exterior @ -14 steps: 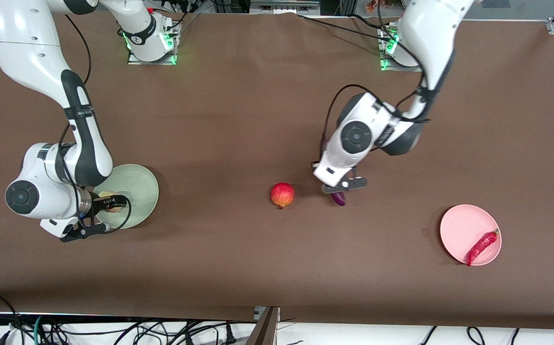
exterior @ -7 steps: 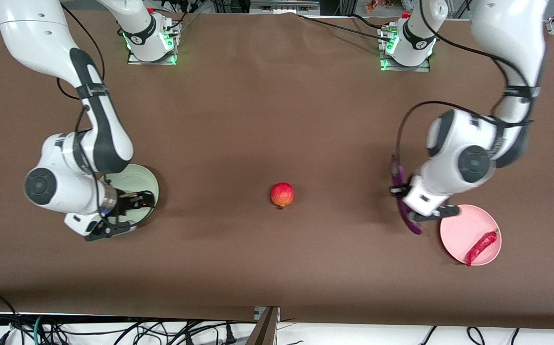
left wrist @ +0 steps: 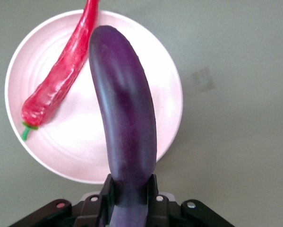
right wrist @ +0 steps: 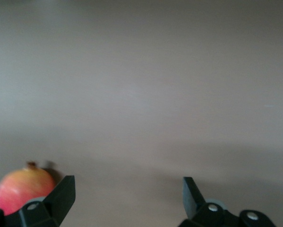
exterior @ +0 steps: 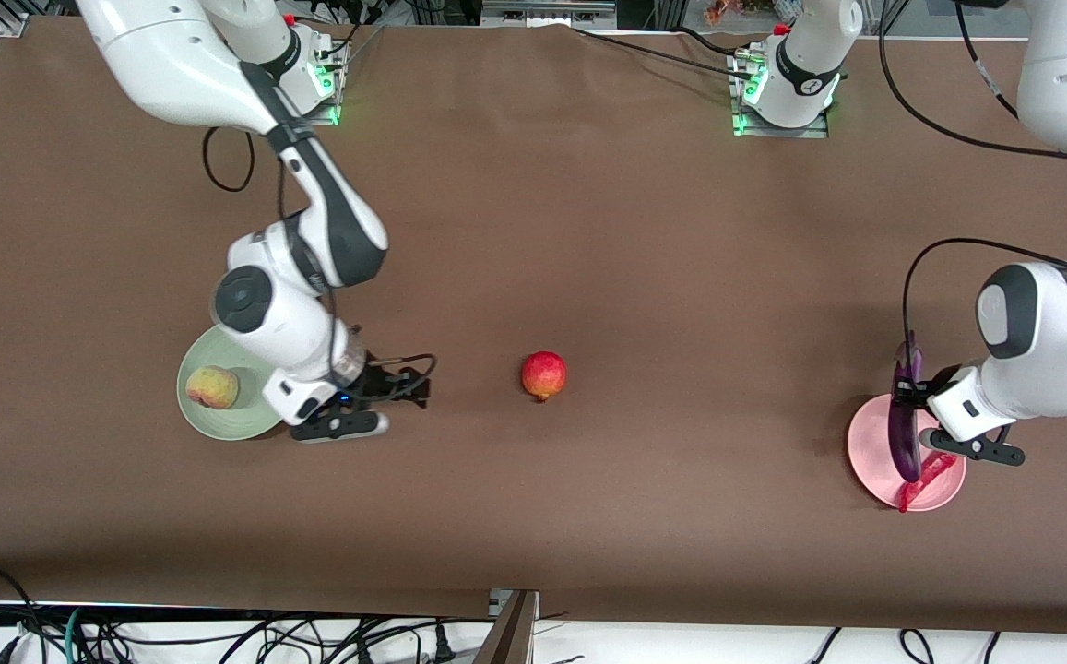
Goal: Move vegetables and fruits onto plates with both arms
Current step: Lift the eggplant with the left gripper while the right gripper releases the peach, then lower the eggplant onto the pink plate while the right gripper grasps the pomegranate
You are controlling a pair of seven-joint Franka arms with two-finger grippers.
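Two plates [exterior: 219, 429] [exterior: 870, 452], two fruits [exterior: 211, 386] [exterior: 543, 374], eggplant [exterior: 905, 429], chili [exterior: 930, 475].

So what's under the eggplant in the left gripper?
The eggplant, held by the left gripper, hangs over the pink plate, where the red chili pepper lies. The plate surface directly beneath the eggplant is hidden.

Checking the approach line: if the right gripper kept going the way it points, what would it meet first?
Probably the bare table: the open right gripper points nearly straight down at it, and the pomegranate sits off-centre in the wrist view.

Bright, even overhead light, soft shadows on the table [exterior: 588, 231], right wrist view slightly hazy.
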